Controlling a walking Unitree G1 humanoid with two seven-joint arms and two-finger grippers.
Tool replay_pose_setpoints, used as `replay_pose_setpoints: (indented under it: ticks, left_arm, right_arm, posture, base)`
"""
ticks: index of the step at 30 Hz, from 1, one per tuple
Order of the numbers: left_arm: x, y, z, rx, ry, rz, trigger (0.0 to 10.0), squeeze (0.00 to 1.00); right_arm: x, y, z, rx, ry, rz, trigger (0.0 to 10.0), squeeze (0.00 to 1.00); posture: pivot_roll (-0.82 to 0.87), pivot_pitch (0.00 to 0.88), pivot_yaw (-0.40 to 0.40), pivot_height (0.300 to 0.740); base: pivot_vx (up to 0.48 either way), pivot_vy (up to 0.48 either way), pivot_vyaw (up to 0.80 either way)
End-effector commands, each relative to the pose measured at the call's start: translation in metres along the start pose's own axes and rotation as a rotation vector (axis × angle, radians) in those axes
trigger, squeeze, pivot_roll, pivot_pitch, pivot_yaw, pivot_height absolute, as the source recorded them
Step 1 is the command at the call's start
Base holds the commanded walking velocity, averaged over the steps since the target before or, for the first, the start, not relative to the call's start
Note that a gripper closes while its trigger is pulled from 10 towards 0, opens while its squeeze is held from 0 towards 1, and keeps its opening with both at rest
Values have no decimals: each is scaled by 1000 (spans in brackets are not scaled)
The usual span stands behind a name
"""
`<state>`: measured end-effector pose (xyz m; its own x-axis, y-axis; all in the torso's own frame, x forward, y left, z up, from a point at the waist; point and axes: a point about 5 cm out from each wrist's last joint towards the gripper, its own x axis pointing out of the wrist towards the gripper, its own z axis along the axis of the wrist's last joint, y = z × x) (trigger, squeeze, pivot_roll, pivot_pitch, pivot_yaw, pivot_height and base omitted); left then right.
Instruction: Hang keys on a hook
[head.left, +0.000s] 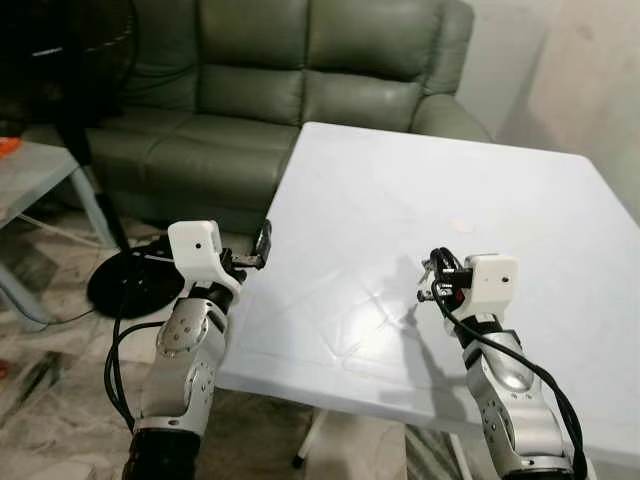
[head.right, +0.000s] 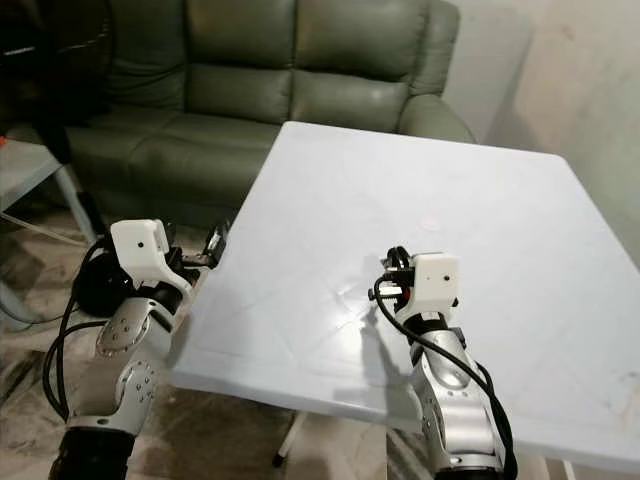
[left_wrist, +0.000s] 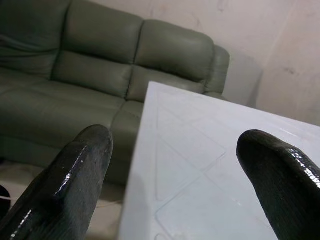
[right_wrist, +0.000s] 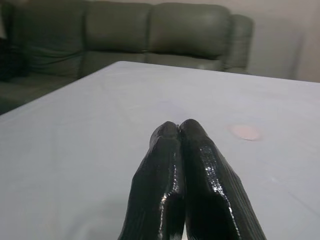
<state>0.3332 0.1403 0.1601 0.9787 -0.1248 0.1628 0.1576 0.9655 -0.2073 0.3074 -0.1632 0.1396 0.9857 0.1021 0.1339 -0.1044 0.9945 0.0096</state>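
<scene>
My right gripper (head.left: 432, 272) hovers low over the white table (head.left: 400, 190), near its front middle. Its two black fingers (right_wrist: 170, 150) are pressed together with nothing between them in the right wrist view. My left gripper (head.left: 262, 243) is at the table's left edge, raised above the tabletop. It is open, with a wide gap between its fingers (left_wrist: 85, 150); the table's edge and the sofa show through that gap. A small pinkish round spot (right_wrist: 245, 132) lies on the tabletop just ahead of the right gripper.
A green leather sofa (head.left: 300, 70) stands behind the table. A round black base (head.left: 130, 285) with a cable lies on the floor at the left, and a light side table (head.left: 30, 175) stands beyond it. A pale wall (head.left: 590, 80) rises at the right.
</scene>
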Motion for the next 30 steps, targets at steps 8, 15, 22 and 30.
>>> replay_pose_setpoints:
  ticks: [8,15,22,30]
  left_arm:
    - [24,-5,12,56,-46,-30,10000,0]
    - [27,-6,11,90,-38,-22,10000,0]
    - [24,-8,8,-3,-48,-19,10000,0]
    - [20,-5,6,-11,-51,15,10000,0]
  right_arm:
    - [7,6,2,-26,-6,15,10000,0]
    - [10,8,4,-21,-13,23,10000,0]
    - [10,7,3,-19,-14,14,10000,0]
    - [11,6,3,-19,-14,5,10000,0]
  posture:
    - [25,0,-39,740]
    - [24,0,-35,740]
    - [27,0,-34,740]
    - [28,0,-35,740]
  base:
    - [0,0,-694]
    - [0,-206,-719]
    - [0,-206,-725]
    - [0,0,-725]
